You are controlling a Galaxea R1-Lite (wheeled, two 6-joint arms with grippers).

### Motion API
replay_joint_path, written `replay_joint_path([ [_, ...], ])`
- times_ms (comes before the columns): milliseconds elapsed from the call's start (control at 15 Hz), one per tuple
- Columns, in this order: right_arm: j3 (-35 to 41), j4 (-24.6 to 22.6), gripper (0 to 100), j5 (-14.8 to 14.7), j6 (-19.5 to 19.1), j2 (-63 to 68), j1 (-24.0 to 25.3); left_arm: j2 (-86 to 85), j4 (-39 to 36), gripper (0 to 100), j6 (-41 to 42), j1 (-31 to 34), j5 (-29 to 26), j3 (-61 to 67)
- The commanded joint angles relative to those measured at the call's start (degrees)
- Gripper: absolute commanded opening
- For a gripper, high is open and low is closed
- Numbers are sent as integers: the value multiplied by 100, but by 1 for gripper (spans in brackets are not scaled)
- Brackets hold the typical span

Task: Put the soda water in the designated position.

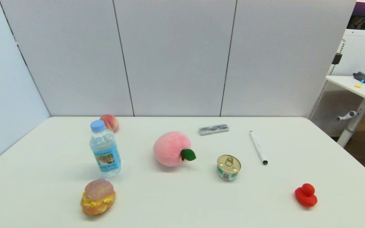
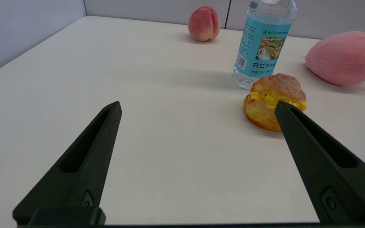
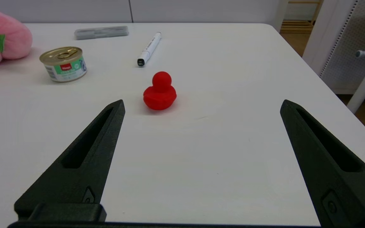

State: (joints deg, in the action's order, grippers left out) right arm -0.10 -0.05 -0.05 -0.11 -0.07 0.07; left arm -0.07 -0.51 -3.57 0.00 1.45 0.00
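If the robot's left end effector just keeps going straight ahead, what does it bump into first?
Probably nothing soon. The open left end effector points along bare table; the cream puff and soda water sit off to one side.

both arms sit low and out of the head view — left gripper [image 2: 198, 106] spread wide, holding nothing; right gripper [image 3: 203, 104] just the same — wide apart, nothing between its fingers.
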Motion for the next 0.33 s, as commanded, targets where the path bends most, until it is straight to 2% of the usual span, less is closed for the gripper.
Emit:
replay_joint_path([
  [67,1,-21,100,-4,64,7,1,7,-2,100,-3,0,-4,0],
  [333,1,-21,100,-4,64,7,1,-1,-2,100,-3,0,-4,0],
])
